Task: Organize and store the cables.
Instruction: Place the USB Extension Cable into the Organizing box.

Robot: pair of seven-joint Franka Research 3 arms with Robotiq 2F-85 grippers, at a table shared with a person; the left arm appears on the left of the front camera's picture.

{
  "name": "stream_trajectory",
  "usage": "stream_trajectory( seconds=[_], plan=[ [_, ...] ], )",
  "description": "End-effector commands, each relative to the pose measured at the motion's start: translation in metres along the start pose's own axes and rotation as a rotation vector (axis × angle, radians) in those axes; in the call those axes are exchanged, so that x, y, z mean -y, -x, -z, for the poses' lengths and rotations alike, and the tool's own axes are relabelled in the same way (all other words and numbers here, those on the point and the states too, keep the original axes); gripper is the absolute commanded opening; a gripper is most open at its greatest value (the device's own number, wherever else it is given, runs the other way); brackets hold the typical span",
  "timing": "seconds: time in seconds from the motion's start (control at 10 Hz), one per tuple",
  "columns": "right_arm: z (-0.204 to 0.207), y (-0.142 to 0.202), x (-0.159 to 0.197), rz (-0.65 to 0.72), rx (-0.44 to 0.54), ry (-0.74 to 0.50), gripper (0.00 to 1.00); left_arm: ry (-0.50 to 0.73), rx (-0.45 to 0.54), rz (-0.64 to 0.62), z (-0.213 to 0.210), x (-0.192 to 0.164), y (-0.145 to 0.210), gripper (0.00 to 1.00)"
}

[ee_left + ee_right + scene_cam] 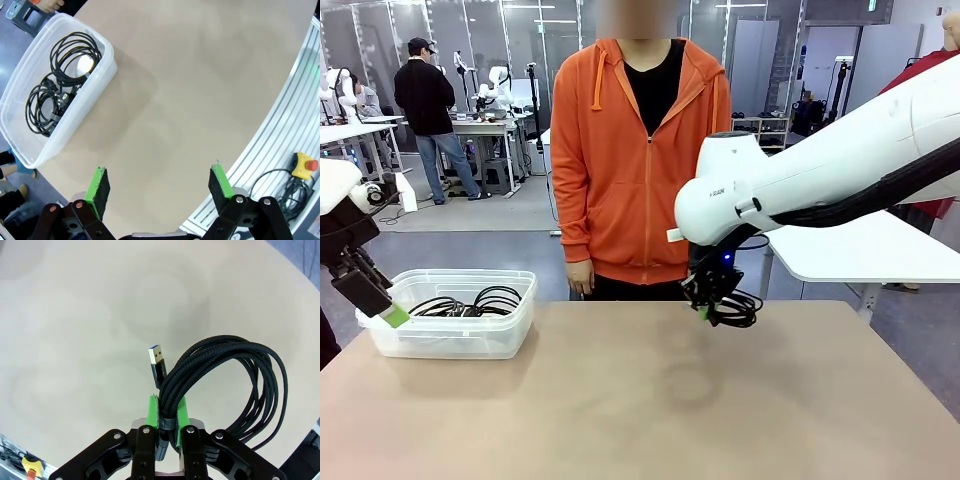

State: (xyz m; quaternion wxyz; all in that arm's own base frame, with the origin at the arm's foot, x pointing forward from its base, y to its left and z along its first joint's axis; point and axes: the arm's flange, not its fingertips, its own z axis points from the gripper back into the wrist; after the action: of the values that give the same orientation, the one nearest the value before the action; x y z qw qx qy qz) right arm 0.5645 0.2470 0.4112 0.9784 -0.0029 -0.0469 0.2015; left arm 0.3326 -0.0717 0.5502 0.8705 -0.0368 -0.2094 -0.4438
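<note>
Cables are what we are sorting, and the one we carry, a braided black cable (235, 385), is wound into a loose oval coil of several turns. A dark tie binds the bundle at one spot. A USB plug (157, 360) with a silver shell and blue insert sticks up beside the bundle. Our right gripper (167, 415) has its green pads pressed together on the bound part of the coil, so the loops fan out past the fingers and hang free. From the front, we see this coil (735, 308) dangling under the right gripper (705, 305), lifted clear of the tan table (650, 400) and near its far edge, in front of a person in an orange hoodie (620, 150).

A clear plastic bin (455, 335) sits on the table's left side. Our left wrist camera looks down into this bin (107, 72). Inside lie two coiled cables (60, 80), thin, black and round. One coil rests at one end of the bin, the other at the opposite end, and their plug ends tangle in the middle. They appear to touch there.

Our left gripper (160, 187) hovers above bare table beside the bin. Its jaws are spread wide and hold nothing. In the front view the left gripper (380, 300) hangs at the bin's left end.
</note>
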Motion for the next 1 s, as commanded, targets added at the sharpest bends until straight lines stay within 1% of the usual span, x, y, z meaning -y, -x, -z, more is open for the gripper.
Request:
stream_trajectory(
  seconds=[0.0,0.4,0.5,0.9],
  plan=[
    [0.015,0.001,-0.023,0.015,0.018,0.010,0.00,-0.007,-0.015,-0.018,-0.002,-0.001,-0.004,1.00],
    [0.043,-0.006,-0.089,0.007,-0.001,0.022,0.00,-0.007,-0.015,-0.018,-0.002,-0.001,-0.004,1.00],
    [0.052,-0.007,-0.100,0.007,0.000,0.020,0.00,-0.007,-0.015,-0.018,-0.002,-0.001,-0.004,1.00],
    [0.084,-0.006,-0.125,0.021,0.005,-0.012,0.00,-0.007,-0.015,-0.018,-0.002,-0.001,-0.004,1.00]
  ],
)
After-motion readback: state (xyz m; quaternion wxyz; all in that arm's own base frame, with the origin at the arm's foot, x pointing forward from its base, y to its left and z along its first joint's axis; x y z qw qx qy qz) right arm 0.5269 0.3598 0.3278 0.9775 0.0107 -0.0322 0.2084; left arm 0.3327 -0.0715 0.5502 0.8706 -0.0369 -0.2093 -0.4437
